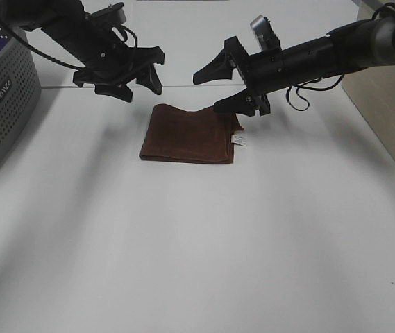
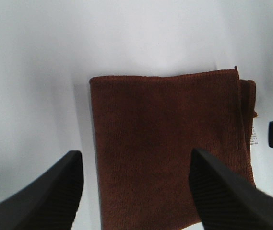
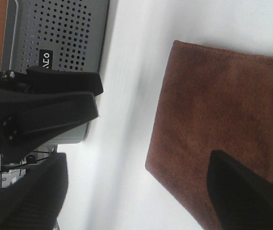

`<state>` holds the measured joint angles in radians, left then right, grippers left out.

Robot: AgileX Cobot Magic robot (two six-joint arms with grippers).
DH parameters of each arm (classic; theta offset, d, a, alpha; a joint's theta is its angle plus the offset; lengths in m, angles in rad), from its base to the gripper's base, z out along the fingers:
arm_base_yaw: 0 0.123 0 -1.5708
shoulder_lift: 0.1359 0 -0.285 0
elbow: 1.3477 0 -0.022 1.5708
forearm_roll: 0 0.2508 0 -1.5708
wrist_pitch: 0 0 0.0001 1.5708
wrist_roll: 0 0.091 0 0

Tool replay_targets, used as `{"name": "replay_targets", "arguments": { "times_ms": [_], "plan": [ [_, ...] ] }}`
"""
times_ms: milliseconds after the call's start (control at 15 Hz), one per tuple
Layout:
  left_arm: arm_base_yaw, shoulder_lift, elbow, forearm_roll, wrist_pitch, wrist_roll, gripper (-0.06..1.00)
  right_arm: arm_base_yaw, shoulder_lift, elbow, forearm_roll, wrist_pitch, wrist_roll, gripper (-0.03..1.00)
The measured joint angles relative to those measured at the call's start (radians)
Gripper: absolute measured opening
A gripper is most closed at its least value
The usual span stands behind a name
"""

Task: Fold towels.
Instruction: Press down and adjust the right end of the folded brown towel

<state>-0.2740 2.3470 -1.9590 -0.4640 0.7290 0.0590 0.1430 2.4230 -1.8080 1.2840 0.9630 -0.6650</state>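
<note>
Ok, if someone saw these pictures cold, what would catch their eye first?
The dark reddish-brown towel, folded into a rectangle, stands out against the white table near its middle. Just behind it the black left pincer and right pincer face each other, both open near the towel's far edge. A grey perforated basket sits at the table's left side.

Bare table (image 1: 197,263) lies open before the towel (image 1: 189,133); a grey basket (image 1: 3,104) blocks the left edge.
</note>
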Motion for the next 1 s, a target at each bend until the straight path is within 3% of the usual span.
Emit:
{"name": "replay_targets", "arguments": {
  "times_ms": [400, 733, 1000],
  "plan": [
    [0.000, 0.000, 0.000, 0.005, 0.003, 0.000, 0.60, 0.005, 0.097, -0.030, -0.023, -0.091, 0.038, 0.77],
    [0.000, 0.000, 0.000, 0.019, 0.019, 0.000, 0.60, -0.016, 0.071, -0.036, -0.182, -0.100, 0.150, 0.77],
    [0.000, -0.027, 0.000, 0.073, 0.105, 0.000, 0.60, -0.017, -0.058, -0.036, -0.368, -0.023, 0.221, 0.76]
  ]
}}
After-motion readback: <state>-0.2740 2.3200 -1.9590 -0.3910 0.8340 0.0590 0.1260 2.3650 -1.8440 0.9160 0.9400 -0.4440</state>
